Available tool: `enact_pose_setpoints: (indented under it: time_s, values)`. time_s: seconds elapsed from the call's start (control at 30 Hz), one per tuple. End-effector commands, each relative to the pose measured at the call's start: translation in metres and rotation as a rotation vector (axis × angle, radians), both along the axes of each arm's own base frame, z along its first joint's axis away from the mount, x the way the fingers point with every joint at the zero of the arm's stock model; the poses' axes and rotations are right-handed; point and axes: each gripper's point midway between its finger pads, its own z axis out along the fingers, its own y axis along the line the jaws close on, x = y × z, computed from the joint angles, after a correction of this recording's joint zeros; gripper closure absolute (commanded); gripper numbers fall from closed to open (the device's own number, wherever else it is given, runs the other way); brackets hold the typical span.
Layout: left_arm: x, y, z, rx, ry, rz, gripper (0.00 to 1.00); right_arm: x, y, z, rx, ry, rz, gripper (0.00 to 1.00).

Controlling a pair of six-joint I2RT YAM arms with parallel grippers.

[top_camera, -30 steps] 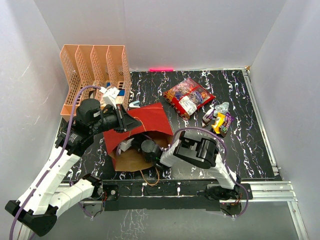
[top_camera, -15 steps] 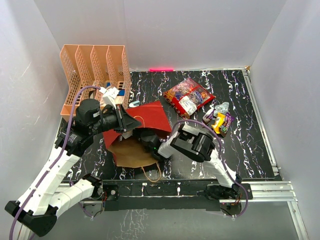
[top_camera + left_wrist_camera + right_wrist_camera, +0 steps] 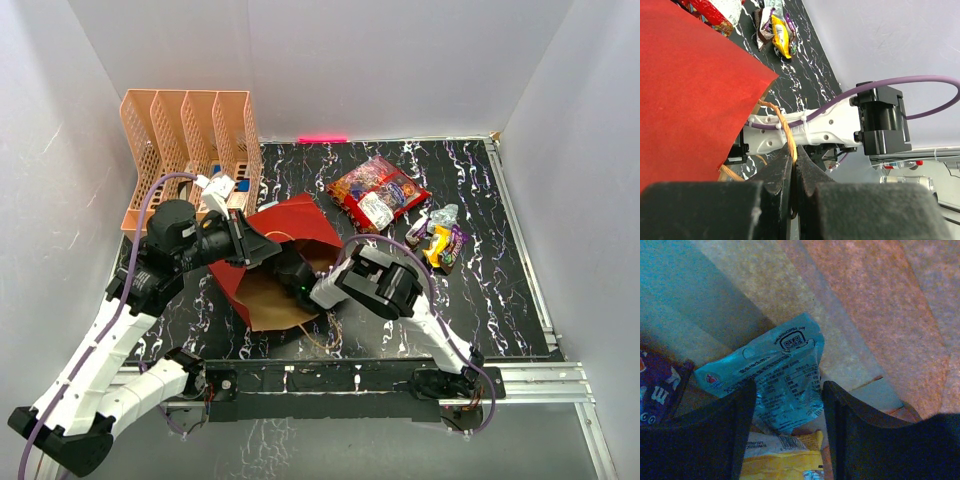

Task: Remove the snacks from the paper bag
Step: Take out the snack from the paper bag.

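Paper bag (image 3: pixel 685 90): handle (image 3: pixel 782 122) pinched by the fully closed left gripper (image 3: pixel 794 165). Right gripper (image 3: pixel 786 395): placed inside, fingers spread astride a pale packet (image 3: pixel 780 365); contact cannot be confirmed.

- The top external view sits high behind the robot and looks down over the whole tabletop (image 3: pixel 500 290).
- The left wrist view looks close along the left tool (image 3: pixel 793 155), past the paper bag (image 3: pixel 685 90) (red side) to the small packets (image 3: pixel 775 30), which the top view shares.
- The right wrist view sits very near, inside that bag.

Tilted red paper bag (image 3: pixel 298 222); snacks (image 3: pixel 378 196) inside, beside
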Motion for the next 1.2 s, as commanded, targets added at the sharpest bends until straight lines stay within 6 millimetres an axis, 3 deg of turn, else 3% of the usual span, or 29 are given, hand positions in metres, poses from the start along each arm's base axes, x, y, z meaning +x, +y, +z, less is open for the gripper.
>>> enact_pose_setpoints:
  time_s: [0.0,0.13,0.33,0.67,0.93,1.07,1.17]
  values:
    - [-0.01,0.002,0.012,-0.021,-0.016,-0.02,1.0,0.003,0.008,0.003,0.075,0.02,0.025,0.49]
    - [-0.01,0.003,0.011,-0.018,-0.013,-0.016,1.0,0.0,0.006,0.009,0.089,0.028,0.032,0.73]
    - [-0.007,0.002,0.009,-0.011,-0.015,-0.014,1.0,-0.014,0.001,0.025,0.1,0.018,0.051,0.9]
    - [-0.002,0.003,0.007,0.007,-0.019,-0.005,1.0,-0.069,-0.02,0.057,0.111,-0.008,0.08,0.93]
    - [0.002,0.0,0.01,0.001,-0.029,-0.008,1.0,-0.129,-0.026,0.067,0.109,0.057,0.182,0.93]
    - [0.004,-0.001,0.009,-0.002,-0.031,-0.007,1.0,-0.173,-0.03,0.076,0.073,0.104,0.339,0.93]
    - [0.004,-0.002,0.008,-0.003,-0.031,-0.009,1.0,-0.199,-0.037,0.09,0.156,0.201,0.436,0.93]
